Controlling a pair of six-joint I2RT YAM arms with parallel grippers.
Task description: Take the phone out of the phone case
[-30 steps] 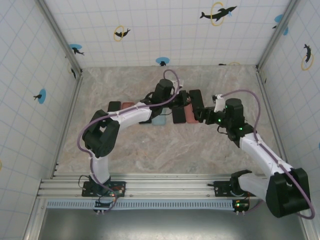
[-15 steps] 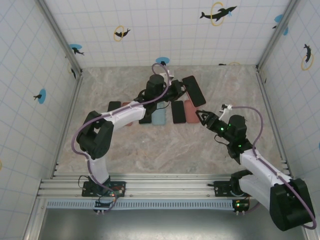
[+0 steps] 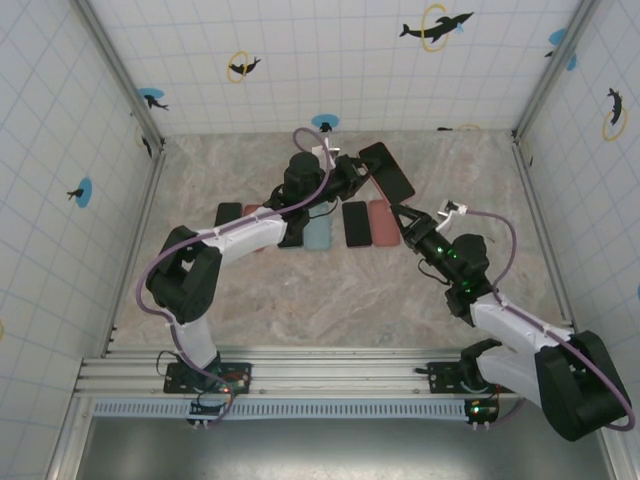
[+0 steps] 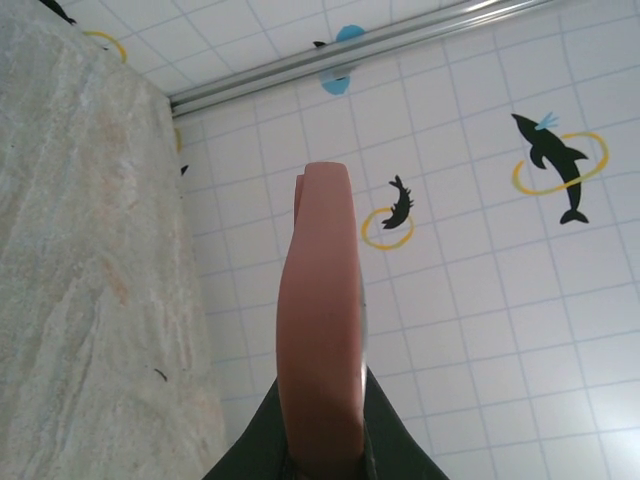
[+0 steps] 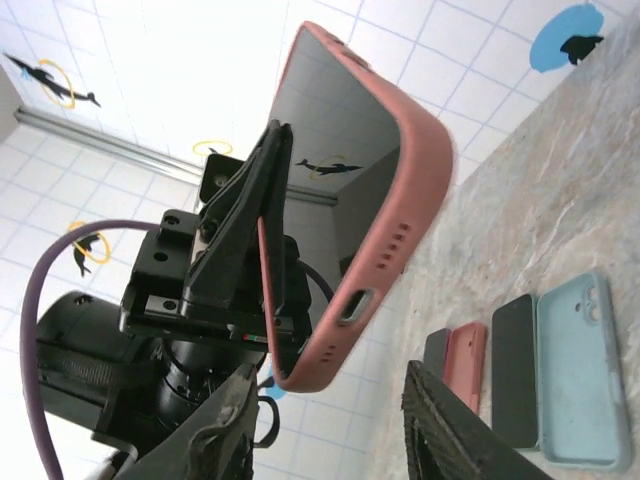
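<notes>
Above the row of phones [image 3: 330,225], the left gripper [image 3: 362,177] has got the case [image 3: 388,172] clamped, phone [image 5: 340,150] inside, long axis tilting down toward the right gripper [image 3: 405,220], jaws apart by its lower end.

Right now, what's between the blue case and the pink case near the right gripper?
A black phone, lying flat, sits between the blue case and the pink case. The top view shows it.
</notes>
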